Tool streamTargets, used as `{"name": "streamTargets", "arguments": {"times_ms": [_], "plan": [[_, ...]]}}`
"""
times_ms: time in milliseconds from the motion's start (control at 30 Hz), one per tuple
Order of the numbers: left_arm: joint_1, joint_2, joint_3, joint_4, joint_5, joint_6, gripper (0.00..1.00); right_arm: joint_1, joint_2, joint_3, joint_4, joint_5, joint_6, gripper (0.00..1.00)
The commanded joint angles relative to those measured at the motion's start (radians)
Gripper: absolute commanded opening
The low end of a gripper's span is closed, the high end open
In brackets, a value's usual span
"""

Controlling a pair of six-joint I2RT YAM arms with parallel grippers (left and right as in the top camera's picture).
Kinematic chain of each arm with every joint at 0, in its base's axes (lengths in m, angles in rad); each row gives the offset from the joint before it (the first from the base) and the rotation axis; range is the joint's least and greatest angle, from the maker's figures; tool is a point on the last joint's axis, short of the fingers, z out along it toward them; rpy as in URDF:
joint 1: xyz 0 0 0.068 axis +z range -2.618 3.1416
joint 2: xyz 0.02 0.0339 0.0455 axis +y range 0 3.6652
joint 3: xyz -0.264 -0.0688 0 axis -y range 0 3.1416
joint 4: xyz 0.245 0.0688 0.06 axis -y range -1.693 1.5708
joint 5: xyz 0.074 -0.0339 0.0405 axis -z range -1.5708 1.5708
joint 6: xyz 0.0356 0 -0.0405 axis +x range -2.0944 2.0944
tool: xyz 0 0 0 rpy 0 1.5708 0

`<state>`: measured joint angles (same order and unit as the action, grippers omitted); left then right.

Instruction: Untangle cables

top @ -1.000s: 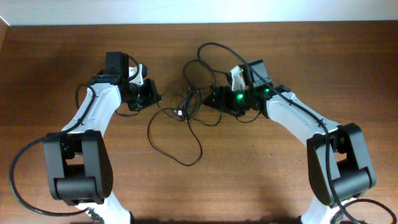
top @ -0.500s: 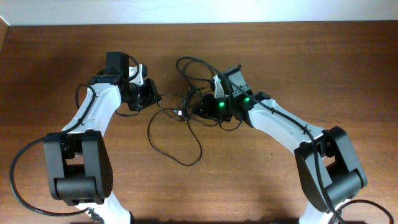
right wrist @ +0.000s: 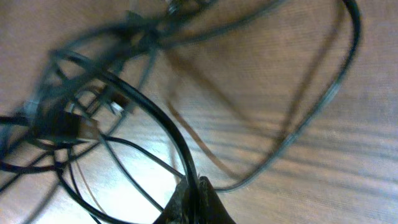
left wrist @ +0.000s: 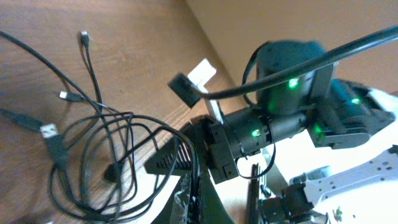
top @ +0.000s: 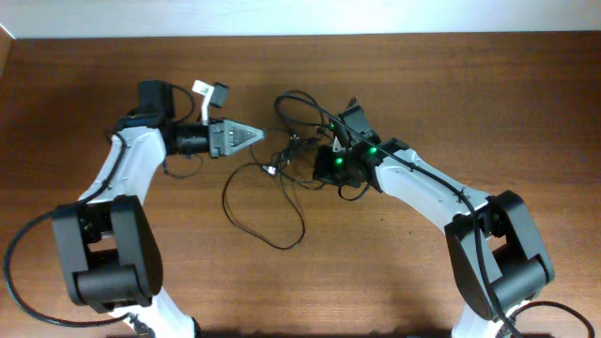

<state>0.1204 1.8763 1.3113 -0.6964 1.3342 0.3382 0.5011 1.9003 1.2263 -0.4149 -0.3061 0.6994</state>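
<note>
The right pincer point(right wrist: 194, 185) is gripping a strand of the cables point(top: 272, 170), seemingly about to let go of it.

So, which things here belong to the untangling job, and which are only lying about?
Job: thin black cables with small plugs; left gripper, shut on one; right gripper, shut on one.
Not the job: brown wooden table; thick black cables wired to the arms.

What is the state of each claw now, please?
Left claw: closed, seemingly on a thin cable.
Right claw: closed, holding a looped cable.
</note>
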Motion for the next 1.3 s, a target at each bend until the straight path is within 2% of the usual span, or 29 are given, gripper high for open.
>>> {"name": "streamTargets", "arguments": {"times_ms": [0, 33, 100, 167, 200, 233, 267, 333, 467, 733, 867, 1000, 1133, 1267], "plan": [[0.038, 0.01, -0.003, -0.018, 0.134, 0.095, 0.0, 0.005, -0.013, 0.0, -0.055, 0.015, -0.011, 0.04], [0.037, 0.01, -0.003, -0.048, 0.145, 0.15, 0.0, 0.002, -0.013, 0.0, -0.069, 0.005, -0.011, 0.07], [0.037, 0.01, -0.003, -0.05, 0.135, 0.15, 0.0, -0.03, -0.03, 0.015, -0.05, -0.164, -0.011, 0.33], [0.036, 0.01, -0.003, -0.05, 0.132, 0.15, 0.0, -0.086, -0.055, 0.044, -0.012, -0.372, -0.011, 0.49], [0.031, 0.01, -0.003, -0.05, 0.125, 0.15, 0.0, -0.106, -0.056, 0.055, 0.012, -0.447, -0.011, 0.63], [0.024, 0.01, -0.003, -0.049, 0.117, 0.15, 0.0, -0.117, -0.056, 0.055, 0.045, -0.473, -0.01, 0.88], [0.012, 0.01, -0.003, -0.048, 0.109, 0.15, 0.0, -0.123, -0.056, 0.055, 0.076, -0.468, -0.01, 0.99], [-0.007, 0.01, -0.003, -0.044, 0.098, 0.15, 0.0, -0.122, -0.056, 0.055, 0.144, -0.466, 0.017, 0.99], [-0.009, 0.01, -0.003, -0.042, 0.098, 0.15, 0.0, -0.121, -0.04, 0.055, 0.17, -0.258, 0.175, 0.99], [-0.009, 0.01, -0.003, -0.042, 0.098, 0.15, 0.0, -0.071, 0.098, 0.053, 0.19, -0.196, 0.188, 0.98], [-0.009, 0.01, -0.003, -0.042, 0.098, 0.15, 0.0, -0.041, 0.105, 0.053, 0.045, -0.118, 0.074, 0.91], [-0.009, 0.01, -0.003, -0.042, 0.098, 0.15, 0.0, -0.041, 0.105, 0.049, -0.122, 0.012, 0.032, 0.92], [-0.009, 0.01, -0.003, -0.042, 0.098, 0.15, 0.0, -0.041, 0.105, 0.04, -0.124, -0.014, 0.033, 0.93], [-0.009, 0.01, -0.003, -0.042, 0.09, 0.15, 0.0, -0.063, 0.103, 0.045, -0.09, -0.312, -0.024, 0.93]]}}
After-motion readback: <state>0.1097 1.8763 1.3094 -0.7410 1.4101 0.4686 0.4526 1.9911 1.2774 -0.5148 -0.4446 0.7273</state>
